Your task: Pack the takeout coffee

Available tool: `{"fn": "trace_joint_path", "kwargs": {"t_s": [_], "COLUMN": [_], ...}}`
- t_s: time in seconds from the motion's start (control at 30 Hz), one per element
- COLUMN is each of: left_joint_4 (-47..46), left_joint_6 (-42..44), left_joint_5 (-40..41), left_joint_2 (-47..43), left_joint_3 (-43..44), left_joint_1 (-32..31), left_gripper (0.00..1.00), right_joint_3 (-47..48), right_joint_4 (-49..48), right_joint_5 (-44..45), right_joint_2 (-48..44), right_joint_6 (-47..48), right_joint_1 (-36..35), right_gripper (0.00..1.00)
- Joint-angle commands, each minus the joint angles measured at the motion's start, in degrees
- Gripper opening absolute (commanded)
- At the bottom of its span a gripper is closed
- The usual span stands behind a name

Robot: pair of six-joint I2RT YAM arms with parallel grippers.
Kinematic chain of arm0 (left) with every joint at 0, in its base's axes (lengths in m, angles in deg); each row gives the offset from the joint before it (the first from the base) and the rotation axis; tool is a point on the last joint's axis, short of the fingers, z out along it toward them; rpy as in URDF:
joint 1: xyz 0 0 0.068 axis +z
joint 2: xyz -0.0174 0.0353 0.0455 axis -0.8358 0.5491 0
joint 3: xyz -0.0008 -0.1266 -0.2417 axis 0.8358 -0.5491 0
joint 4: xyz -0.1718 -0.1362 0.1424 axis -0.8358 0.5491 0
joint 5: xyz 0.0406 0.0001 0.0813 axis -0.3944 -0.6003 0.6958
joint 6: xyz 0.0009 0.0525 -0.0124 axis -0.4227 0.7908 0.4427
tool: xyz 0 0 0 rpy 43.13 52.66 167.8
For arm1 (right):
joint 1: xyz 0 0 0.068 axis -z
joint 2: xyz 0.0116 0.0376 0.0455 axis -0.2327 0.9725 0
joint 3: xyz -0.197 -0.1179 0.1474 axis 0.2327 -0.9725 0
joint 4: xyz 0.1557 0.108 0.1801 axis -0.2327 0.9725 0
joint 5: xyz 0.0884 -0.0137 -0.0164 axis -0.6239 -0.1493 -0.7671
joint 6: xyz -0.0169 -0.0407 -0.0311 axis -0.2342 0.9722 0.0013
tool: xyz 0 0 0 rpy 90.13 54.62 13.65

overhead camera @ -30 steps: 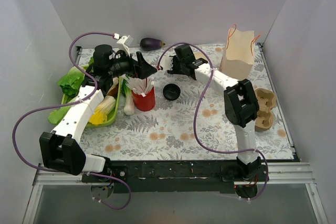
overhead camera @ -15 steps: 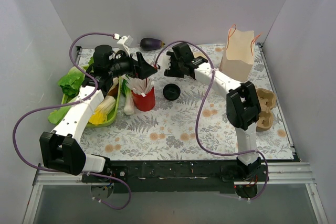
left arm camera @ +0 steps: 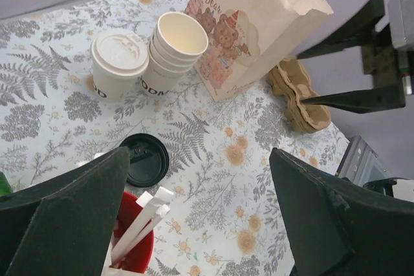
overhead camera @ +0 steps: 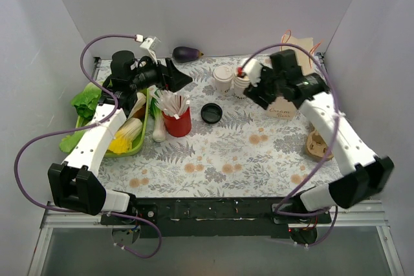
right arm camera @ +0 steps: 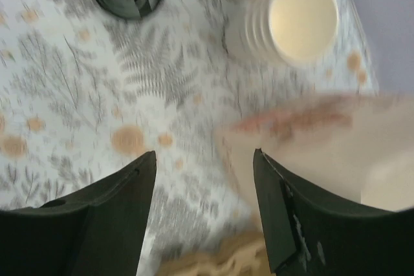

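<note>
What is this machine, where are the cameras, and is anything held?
A left arm and a right arm are bolted to a table. The wide picture looks down from above; the other two come from wrist cameras. On the table: a lidded coffee cup, stacked open cups, a black lid, a paper bag, a cardboard carrier, a red cup, a vegetable tray, an eggplant. The left tool and right tool are open, holding nothing.

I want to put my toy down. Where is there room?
Bare cloth runs along the near edge, from the red cup and black lid across to the carrier. It's crowded by the lidded cup, stack and bag.
</note>
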Motion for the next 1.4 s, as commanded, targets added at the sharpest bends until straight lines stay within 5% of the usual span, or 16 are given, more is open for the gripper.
{"fn": "trace_joint_path", "kwargs": {"t_s": [0.0,0.27,0.47,0.63,1.23,1.37], "left_joint_4": [-4.6,-7.9,-8.2,-5.8,-3.0,-3.6], "left_joint_6": [1.4,-1.0,-1.3,1.1,3.4,2.6], "left_joint_5": [-1.1,-2.6,0.0,1.1,3.5,3.3], "left_joint_2": [0.2,-0.6,0.8,-0.8,-2.5,-1.3], "left_joint_3": [2.7,0.9,-0.2,0.1,-2.5,-2.1], "left_joint_1": [0.4,0.4,0.3,-0.9,-0.9,-0.9], "left_gripper": [0.91,0.91,0.9,0.9,0.91,0.91], "right_joint_3": [-10.1,-19.0,-18.9,-15.5,-9.5,-10.3], "right_joint_4": [14.4,21.1,21.5,21.1,20.0,19.4], "right_joint_5": [1.6,3.4,-2.2,-8.4,-9.7,-8.9], "right_joint_2": [-9.6,-16.2,-10.1,-2.2,8.0,9.2], "right_joint_6": [-8.6,-3.9,-5.0,-10.2,-14.7,-15.4], "right_joint_1": [12.0,43.5,55.5,57.4,57.0,56.4], "right_gripper": [0.68,0.59,0.54,0.55,0.5,0.59]}}
